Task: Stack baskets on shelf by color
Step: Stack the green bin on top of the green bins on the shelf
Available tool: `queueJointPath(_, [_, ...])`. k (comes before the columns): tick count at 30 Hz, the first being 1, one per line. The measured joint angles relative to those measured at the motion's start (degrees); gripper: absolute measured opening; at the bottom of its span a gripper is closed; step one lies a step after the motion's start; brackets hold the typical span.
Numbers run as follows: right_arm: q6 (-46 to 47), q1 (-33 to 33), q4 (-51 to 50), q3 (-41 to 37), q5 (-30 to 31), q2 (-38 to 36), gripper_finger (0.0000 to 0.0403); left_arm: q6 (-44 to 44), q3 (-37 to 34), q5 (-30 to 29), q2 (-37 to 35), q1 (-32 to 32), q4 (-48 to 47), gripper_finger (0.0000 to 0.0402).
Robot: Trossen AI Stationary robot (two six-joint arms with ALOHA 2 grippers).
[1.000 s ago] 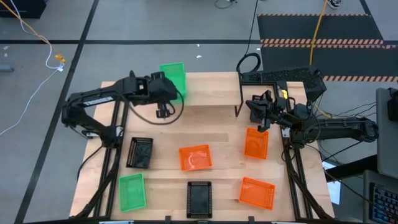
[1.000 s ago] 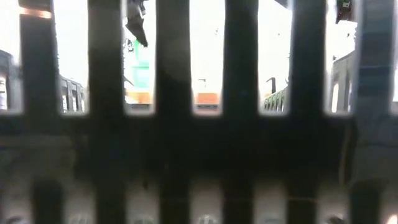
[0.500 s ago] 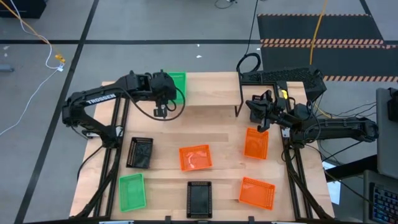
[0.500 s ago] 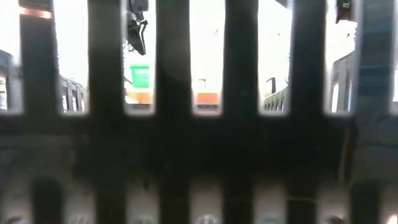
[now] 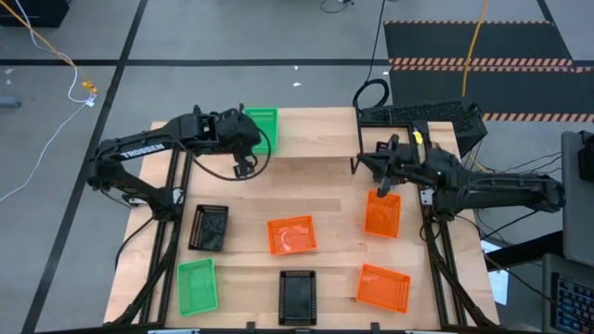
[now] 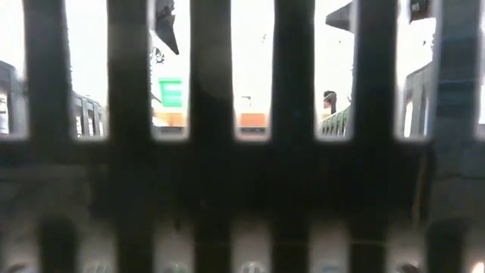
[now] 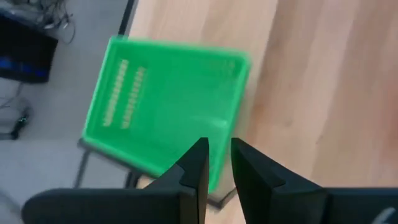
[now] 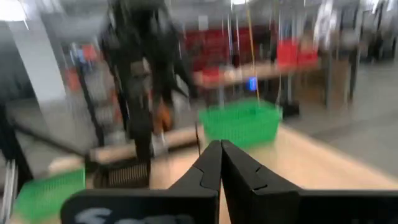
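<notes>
A green basket (image 5: 263, 127) (image 7: 168, 106) lies flat on the left end of the shelf (image 5: 311, 134), and it also shows in the right wrist view (image 8: 239, 124). My left gripper (image 5: 251, 140) (image 7: 219, 155) hovers just above the basket's near edge, open by a narrow gap and touching nothing. My right gripper (image 5: 370, 167) (image 8: 221, 155) is shut and empty. It hangs off the shelf's right end, above an orange basket (image 5: 381, 214), and points toward the table's left. Other baskets rest on their bottoms on the tabletop.
On the table lie a black basket (image 5: 209, 227), an orange one (image 5: 291, 234), a green one (image 5: 197, 284), a black one (image 5: 297, 296) and an orange one (image 5: 383, 287). That black basket's perforated wall (image 6: 242, 189) blocks most of the low view. The shelf's black leg (image 5: 356, 139) stands beside my right gripper.
The green basket, first raised and tilted over the shelf's left end, has come down flat on the plank. My left gripper has stayed close to it. My right gripper has moved a little toward the table's left, nearer the shelf's right leg.
</notes>
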Motion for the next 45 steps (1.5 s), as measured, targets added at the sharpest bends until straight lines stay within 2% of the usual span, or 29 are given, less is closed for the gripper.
queueJointPath(3, [0.0,3.4,-8.0,5.5,0.3,2.8,0.0010,-1.8,-0.9,5.1,0.1,-2.4,3.1,0.0071])
queueJointPath(5, [-1.2,5.5,-6.9,6.2,1.2,4.8,0.0019,-2.3,-4.6,8.3,-0.1,-5.1,10.2,0.0071])
queueJointPath(7, [-2.4,6.7,-3.2,6.3,3.0,6.9,0.0027,-2.1,-9.3,8.8,-0.1,-8.9,16.5,0.0071])
queueJointPath(10, [-3.2,7.0,-0.1,6.3,3.3,9.0,0.0036,-1.1,-14.0,8.7,-0.8,-14.4,16.5,0.0072])
queueJointPath(12, [-3.3,7.0,0.1,6.3,3.3,10.0,0.0040,-3.2,-15.3,8.6,-1.0,-17.6,13.2,0.0072])
queueJointPath(15, [-3.3,7.0,-0.2,6.3,3.2,11.5,0.0043,-14.9,-15.4,9.6,-1.4,-22.6,4.2,0.0072])
queueJointPath(20, [-3.3,6.5,3.0,6.3,3.3,12.4,0.0043,-41.8,-15.2,21.1,-1.3,-32.7,-4.9,0.0072])
queueJointPath(24, [-4.6,5.7,4.8,6.3,3.3,12.1,0.0043,-52.8,-15.3,26.4,-0.4,-43.6,-6.5,0.0072])
queueJointPath(28, [-6.5,4.8,5.7,6.3,3.5,10.4,0.0043,-71.5,-15.9,25.1,0.0,-53.7,0.4,0.0072])
queueJointPath(32, [-9.3,4.1,7.8,6.3,6.8,10.0,0.0043,-83.6,-16.9,13.2,2.0,-64.1,9.9,0.0072])
queueJointPath(34, [-10.6,3.7,8.1,6.3,8.1,10.1,0.0043,-86.9,-17.0,10.2,4.4,-68.0,15.7,0.0072])
queueJointPath(39, [-11.7,3.1,8.1,6.3,9.0,10.1,0.0043,-95.2,-17.0,12.2,12.9,-74.3,26.2,0.0072])
queueJointPath(43, [-12.3,3.1,8.2,6.3,8.9,10.1,0.0043,-99.6,-17.1,19.2,18.8,-76.0,26.6,0.0072])
queueJointPath(45, [-12.3,3.1,8.5,6.3,8.9,10.1,0.0043,-100.5,-17.1,19.6,20.5,-76.5,26.6,0.0072])
